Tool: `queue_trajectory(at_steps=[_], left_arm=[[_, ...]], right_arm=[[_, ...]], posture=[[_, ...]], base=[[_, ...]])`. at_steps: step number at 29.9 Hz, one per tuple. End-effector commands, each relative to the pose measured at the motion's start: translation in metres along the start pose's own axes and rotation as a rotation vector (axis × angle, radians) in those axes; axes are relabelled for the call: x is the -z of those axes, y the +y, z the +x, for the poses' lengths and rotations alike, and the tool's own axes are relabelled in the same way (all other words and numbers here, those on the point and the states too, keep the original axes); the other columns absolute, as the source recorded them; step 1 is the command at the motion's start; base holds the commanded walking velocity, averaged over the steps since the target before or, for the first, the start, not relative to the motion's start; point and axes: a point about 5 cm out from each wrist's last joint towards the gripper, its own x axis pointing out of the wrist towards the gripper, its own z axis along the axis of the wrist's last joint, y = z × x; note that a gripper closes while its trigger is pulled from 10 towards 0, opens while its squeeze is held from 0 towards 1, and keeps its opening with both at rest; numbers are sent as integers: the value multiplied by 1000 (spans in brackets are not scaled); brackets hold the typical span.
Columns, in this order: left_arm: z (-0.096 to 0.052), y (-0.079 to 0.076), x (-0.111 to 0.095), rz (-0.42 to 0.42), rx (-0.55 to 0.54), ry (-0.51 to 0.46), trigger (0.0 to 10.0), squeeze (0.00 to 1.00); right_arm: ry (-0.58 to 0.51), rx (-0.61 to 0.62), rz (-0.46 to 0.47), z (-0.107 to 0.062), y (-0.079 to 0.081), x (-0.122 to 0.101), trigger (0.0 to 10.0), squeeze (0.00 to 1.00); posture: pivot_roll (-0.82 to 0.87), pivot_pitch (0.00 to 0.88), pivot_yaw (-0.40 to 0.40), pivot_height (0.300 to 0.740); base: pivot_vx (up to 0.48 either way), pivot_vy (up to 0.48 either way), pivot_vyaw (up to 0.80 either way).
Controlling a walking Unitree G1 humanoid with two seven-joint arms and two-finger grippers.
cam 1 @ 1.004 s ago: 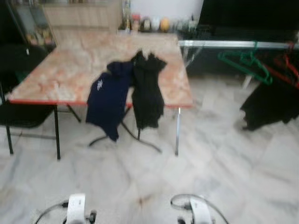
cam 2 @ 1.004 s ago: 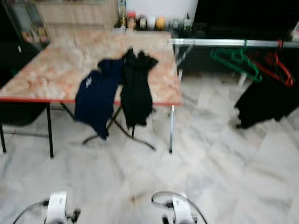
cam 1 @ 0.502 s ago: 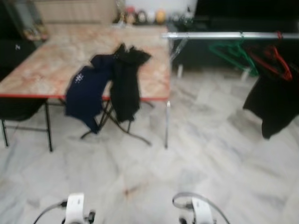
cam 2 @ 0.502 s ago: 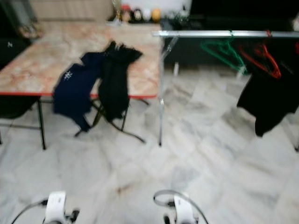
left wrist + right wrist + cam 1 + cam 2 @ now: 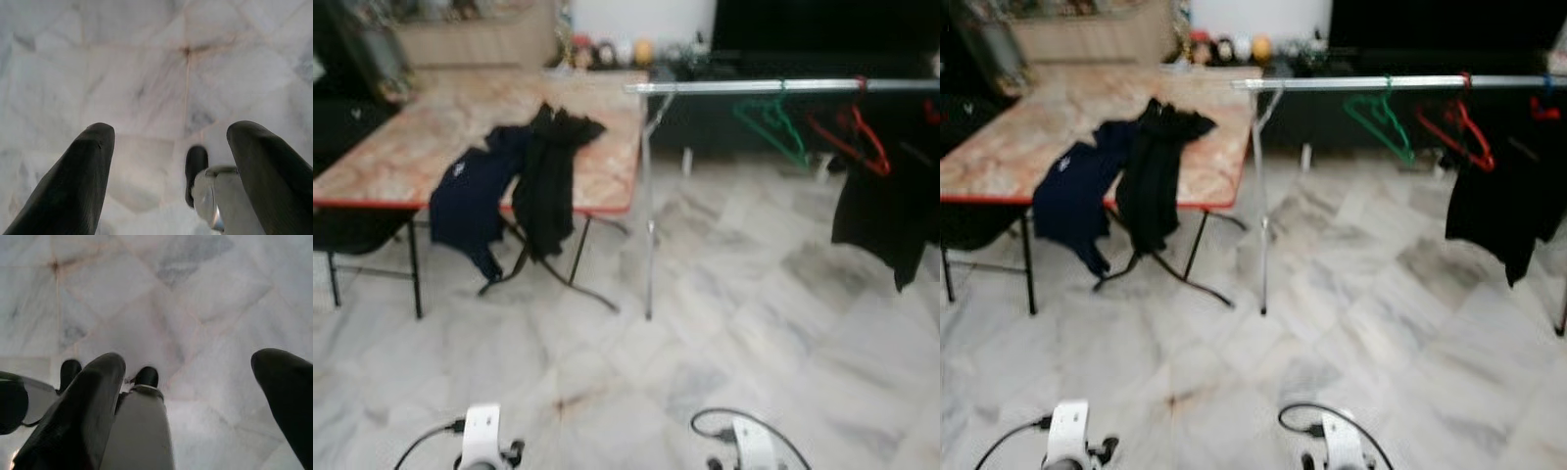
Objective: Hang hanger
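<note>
The left gripper (image 5: 168, 161) hangs low at the robot's side, pointing down at the marble floor (image 5: 773, 323), its two black fingers (image 5: 73, 181) spread wide with nothing between them. The right gripper (image 5: 188, 401) hangs the same way on the other side, also wide apart and empty, over the same pale tiles. Both arms sit idle at the bottom of the head views.

Further out, ahead and to the robot's left, stands a folding table (image 5: 431, 137) with a pinkish marbled top and red edge. A navy garment (image 5: 470, 201) and a black garment (image 5: 551, 176) lie side by side on it, touching, both drooping over the near edge.

To the right of the table, a silver clothes rail (image 5: 783, 86) runs across. A green hanger (image 5: 771, 122) hangs from it, bare, and just beside it a red hanger (image 5: 850, 137). Further right a dark garment (image 5: 891, 211) hangs from the rail. The scene is blurred, so finer detail is hard to tell.
</note>
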Motion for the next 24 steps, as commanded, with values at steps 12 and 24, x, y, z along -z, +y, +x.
queue_trajectory(at_steps=[12, 24], left_arm=[[0, 3, 0, -19, -12, 2, 10000, 0], [0, 3, 0, -25, -10, 2, 10000, 0]], right_arm=[[-37, -6, 32, 0, 4, -4, 10000, 0], [-44, -16, 25, 0, 3, -4, 10000, 0]], posture=[[18, 0, 6, 740], [20, 0, 5, 740]], base=[[0, 0, 0], [0, 0, -592]])
